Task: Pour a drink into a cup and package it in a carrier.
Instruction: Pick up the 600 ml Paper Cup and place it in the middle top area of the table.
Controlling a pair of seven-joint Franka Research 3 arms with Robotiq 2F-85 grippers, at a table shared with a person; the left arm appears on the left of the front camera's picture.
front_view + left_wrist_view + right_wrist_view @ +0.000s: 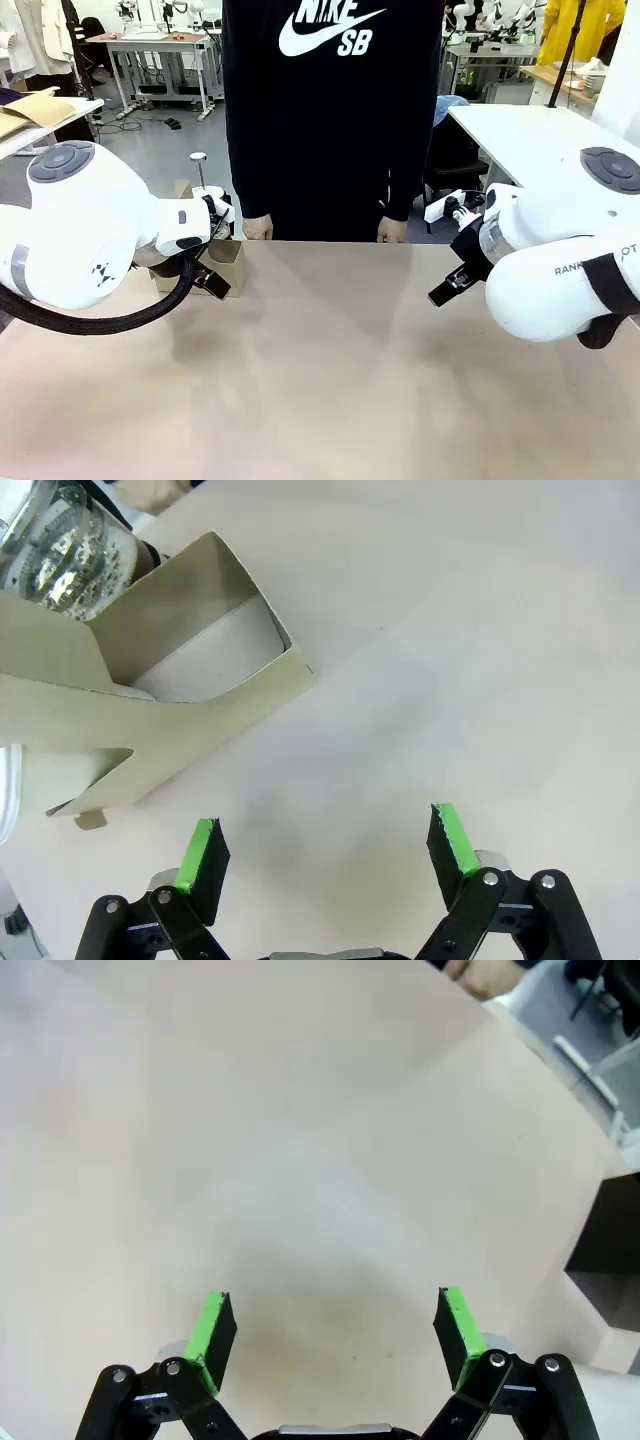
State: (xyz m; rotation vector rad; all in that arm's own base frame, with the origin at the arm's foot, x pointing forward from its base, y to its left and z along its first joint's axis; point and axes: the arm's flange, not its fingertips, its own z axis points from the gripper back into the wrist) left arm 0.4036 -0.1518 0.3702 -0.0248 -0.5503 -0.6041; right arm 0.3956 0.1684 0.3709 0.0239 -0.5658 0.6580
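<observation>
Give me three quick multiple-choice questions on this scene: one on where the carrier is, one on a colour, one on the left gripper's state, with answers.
1. Where does the carrier stand?
A. by the robot's left arm
B. dead centre
C. by the right arm

2. What colour are the gripper pads?
A. red
B. green
C. blue

3. How is the left gripper?
A. shut on the carrier
B. shut on a cup
C. open and empty

Answers:
1 A, the front view shows it tucked behind the left arm.
2 B, both wrist views show green pads.
3 C, its jaws stand wide apart over bare table.
</observation>
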